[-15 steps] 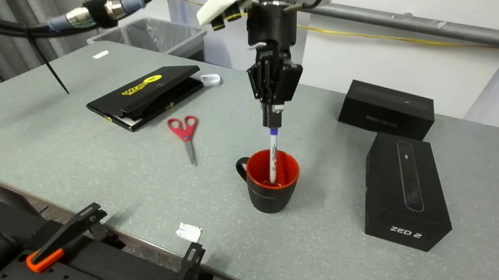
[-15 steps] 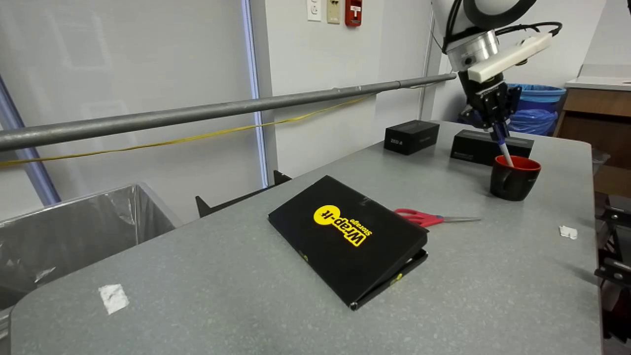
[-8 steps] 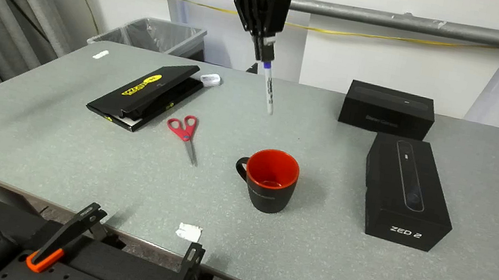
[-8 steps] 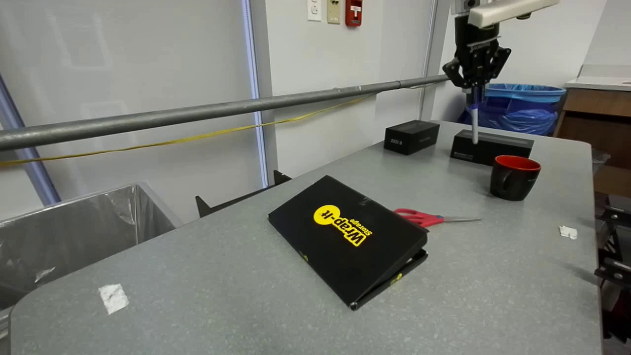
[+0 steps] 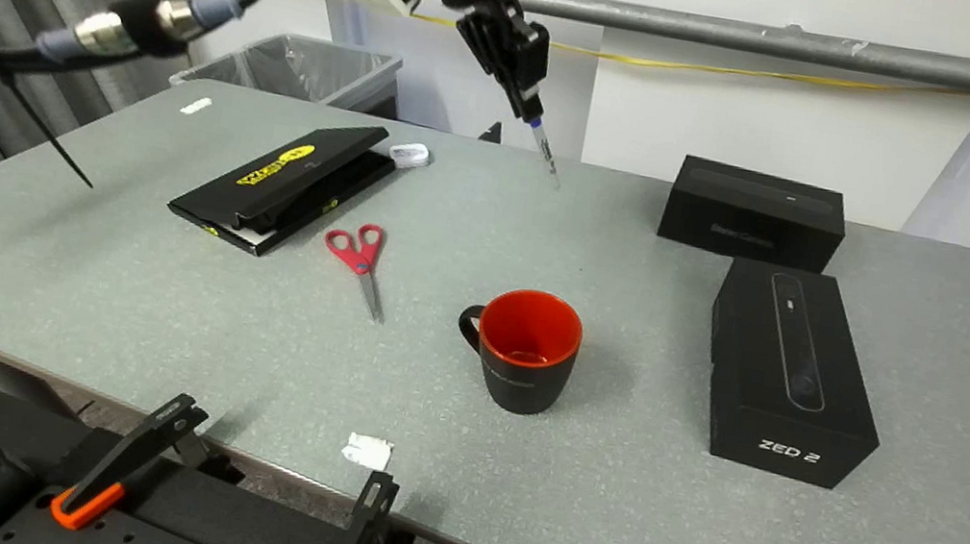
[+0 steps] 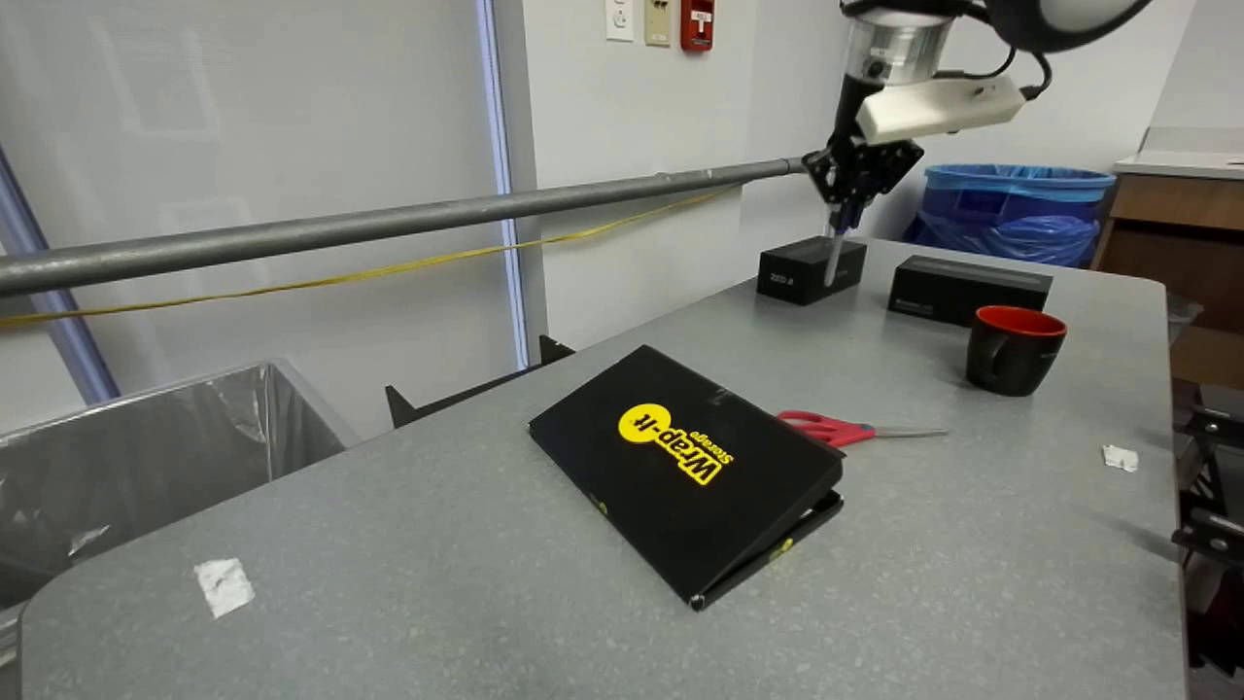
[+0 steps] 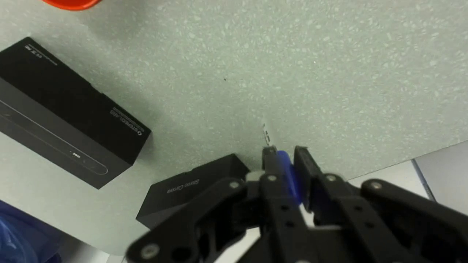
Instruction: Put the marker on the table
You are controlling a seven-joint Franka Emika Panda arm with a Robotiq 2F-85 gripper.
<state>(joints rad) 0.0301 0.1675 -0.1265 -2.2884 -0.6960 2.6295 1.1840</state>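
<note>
One "Wrap-It Storage" box (image 6: 685, 472), marker (image 5: 546, 146) in gripper (image 7: 285, 151)

The marker (image 5: 545, 150) is out of the mug (image 5: 525, 371)

A second ago I see the marker's white end inside the mug; now, in both exterior views, the gripper (image 5: 531, 115) and marker are well apart from it. Half a second ago the marker hangs nearer the mug, closer to upright; now it slants more.
</note>
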